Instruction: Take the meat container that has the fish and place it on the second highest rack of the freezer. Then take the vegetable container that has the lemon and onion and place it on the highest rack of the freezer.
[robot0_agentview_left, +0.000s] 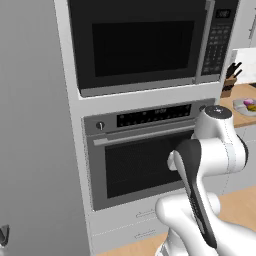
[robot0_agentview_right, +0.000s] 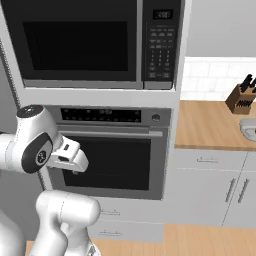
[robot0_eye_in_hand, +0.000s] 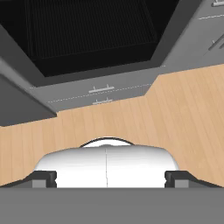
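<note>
Closest to my hand camera, my gripper (robot0_eye_in_hand: 106, 178) shows its two dark fingertips (robot0_eye_in_hand: 43, 178) set far apart at the bottom of the hand view, jaws spread wide with nothing between them. Beyond them lies the wood floor (robot0_eye_in_hand: 175, 113), then two low drawers (robot0_eye_in_hand: 103, 94) with slim handles, and above those the black glass of the oven (robot0_eye_in_hand: 87, 30).

From the base cameras, my white arm (robot0_agentview_left: 210, 160) is folded up in front of that oven (robot0_agentview_right: 107, 160), the hand tucked close to its door without touching it. Over the oven sits the microwave (robot0_agentview_left: 140, 42), in the same white column.

Left of the column stands the tall grey face of the freezer (robot0_agentview_left: 30, 130), shut as far as I can tell.

Well off to the right runs the wooden counter (robot0_agentview_right: 210, 125). On it, in the left base view, rests the vegetable container (robot0_agentview_left: 245, 106), a pale tray holding the purple onion (robot0_agentview_left: 248, 102) and the yellow lemon (robot0_agentview_left: 251, 107), close together. Behind it stands a knife block (robot0_agentview_right: 241, 97) against the white tiled wall (robot0_agentview_right: 210, 75). A grey rim at the right edge of the right base view may be a tray; which one, I cannot tell.
</note>
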